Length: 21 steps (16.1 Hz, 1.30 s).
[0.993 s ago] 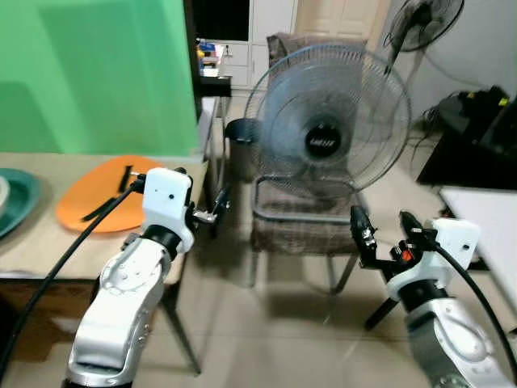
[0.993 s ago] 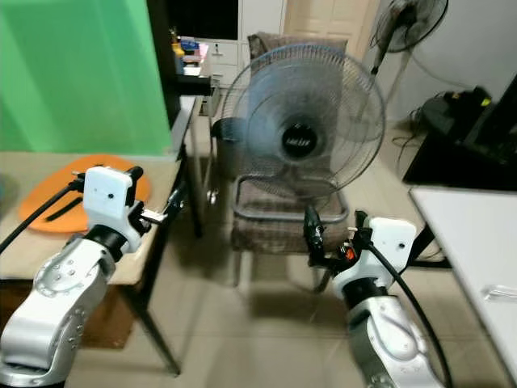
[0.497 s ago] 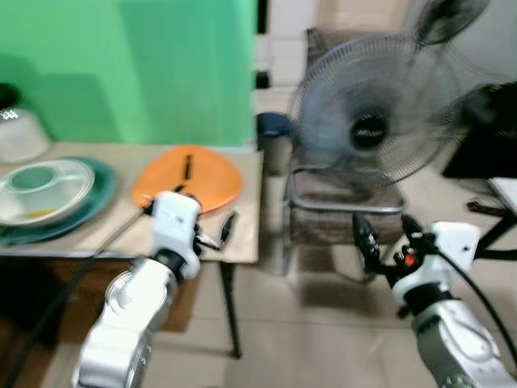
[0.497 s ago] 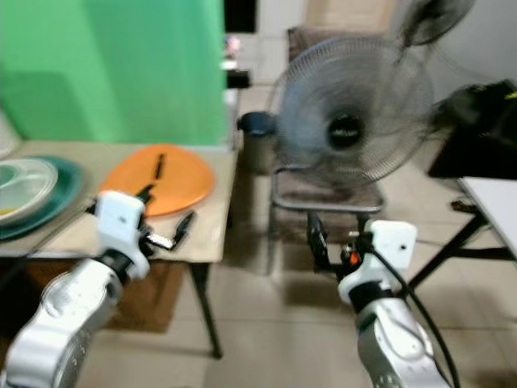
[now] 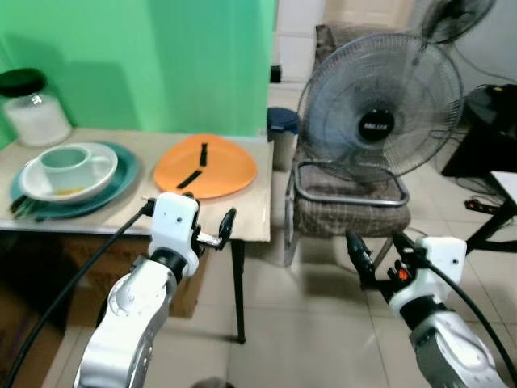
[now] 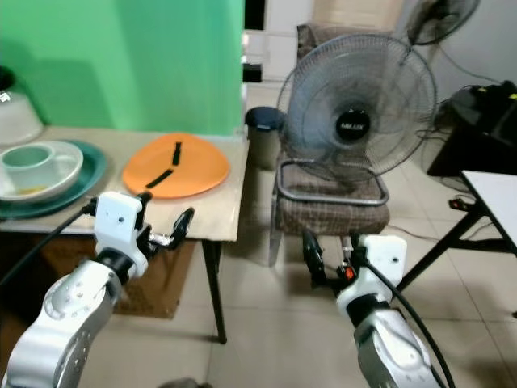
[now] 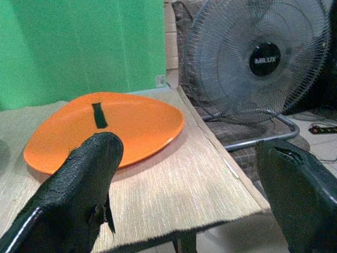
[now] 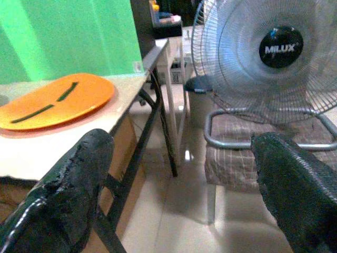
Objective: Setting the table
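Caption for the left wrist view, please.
Open left gripper over the table edge, facing an orange plate and a fan.

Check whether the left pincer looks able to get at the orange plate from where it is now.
Probably yes: the left pincer, fingers open, hovers at the table's near edge, and only bare tabletop lies between it and the orange plate.

An orange plate with 2 black strips on it lies flat near the table's corner, ahead of the left gripper's spread fingers; farther off, a pale cup sits in a white bowl on a teal plate
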### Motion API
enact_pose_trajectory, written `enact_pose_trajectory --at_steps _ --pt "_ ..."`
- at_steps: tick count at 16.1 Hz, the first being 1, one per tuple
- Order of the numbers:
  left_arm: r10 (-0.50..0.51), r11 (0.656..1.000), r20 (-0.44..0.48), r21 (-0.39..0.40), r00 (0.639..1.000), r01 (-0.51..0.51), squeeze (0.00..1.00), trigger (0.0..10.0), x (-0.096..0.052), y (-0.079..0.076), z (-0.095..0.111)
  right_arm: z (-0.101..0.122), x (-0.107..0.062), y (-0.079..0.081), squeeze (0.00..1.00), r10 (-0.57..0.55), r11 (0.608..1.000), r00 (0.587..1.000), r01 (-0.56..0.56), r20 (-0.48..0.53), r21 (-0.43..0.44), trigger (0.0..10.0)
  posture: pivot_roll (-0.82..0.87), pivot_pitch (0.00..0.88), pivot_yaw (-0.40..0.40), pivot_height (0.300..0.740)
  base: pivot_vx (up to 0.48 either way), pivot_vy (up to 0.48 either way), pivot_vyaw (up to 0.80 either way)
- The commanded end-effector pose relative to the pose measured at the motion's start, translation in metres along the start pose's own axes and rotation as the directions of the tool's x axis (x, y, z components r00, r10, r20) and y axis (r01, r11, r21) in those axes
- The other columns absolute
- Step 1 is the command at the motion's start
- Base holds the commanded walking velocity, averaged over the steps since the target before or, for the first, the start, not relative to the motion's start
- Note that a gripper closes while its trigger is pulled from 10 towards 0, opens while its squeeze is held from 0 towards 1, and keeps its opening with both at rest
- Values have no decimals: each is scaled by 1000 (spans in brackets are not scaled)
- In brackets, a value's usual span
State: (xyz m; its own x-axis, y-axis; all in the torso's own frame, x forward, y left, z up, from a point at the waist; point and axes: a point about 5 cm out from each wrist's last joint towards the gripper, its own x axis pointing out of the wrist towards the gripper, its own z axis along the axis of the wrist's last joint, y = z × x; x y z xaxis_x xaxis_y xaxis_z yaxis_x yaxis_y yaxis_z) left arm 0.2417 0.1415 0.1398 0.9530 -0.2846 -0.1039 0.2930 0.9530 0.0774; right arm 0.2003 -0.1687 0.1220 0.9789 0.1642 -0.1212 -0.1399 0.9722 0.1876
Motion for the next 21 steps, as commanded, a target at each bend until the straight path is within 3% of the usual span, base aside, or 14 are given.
enact_pose_trajectory --at_steps 1,7,8,9,12,13,14,18,21 --pt "-5 1000 36 1 999 5 0 10000 4 0 9 -5 -1 -2 1000 -23 1000 1000 23 -16 -1 10000 44 0 -9 740 0 0 0" --pt "-7 1000 39 -4 999 7 0 10000 4 0 10 -4 -1 -4 1000 -51 999 999 51 -10 5 10000 42 0 -6 740 0 0 0" --pt "-5 1000 38 -7 999 6 0 10000 4 1 10 -4 0 -5 945 -57 998 998 57 -9 5 10000 43 0 -7 740 0 0 0" --pt "-4 1000 36 -10 999 5 0 10000 4 1 10 -4 0 -4 651 -60 998 998 60 -9 12 10000 45 0 -9 740 0 0 0" --pt "-6 1000 38 -14 999 7 0 10000 3 2 11 -5 1 -4 537 -65 997 998 65 -11 29 10000 44 0 -9 740 87 0 0" --pt "-6 1000 38 -15 999 6 0 10000 3 2 11 -4 1 -4 122 -68 997 998 68 -10 34 10000 44 0 -9 740 281 0 0" --pt "-5 1000 38 -15 999 6 0 10000 3 2 11 -4 2 -4 0 -69 997 998 69 -9 39 10000 44 0 -8 740 281 0 0" --pt "-9 1000 37 -13 999 9 0 10000 4 3 11 -4 2 1 0 -44 998 999 44 -12 37 10000 46 0 -8 740 296 0 0" --pt "-10 1000 37 -9 999 10 0 10000 4 4 11 -3 4 1 0 -53 998 999 53 -8 29 10000 48 0 -4 740 338 0 702"
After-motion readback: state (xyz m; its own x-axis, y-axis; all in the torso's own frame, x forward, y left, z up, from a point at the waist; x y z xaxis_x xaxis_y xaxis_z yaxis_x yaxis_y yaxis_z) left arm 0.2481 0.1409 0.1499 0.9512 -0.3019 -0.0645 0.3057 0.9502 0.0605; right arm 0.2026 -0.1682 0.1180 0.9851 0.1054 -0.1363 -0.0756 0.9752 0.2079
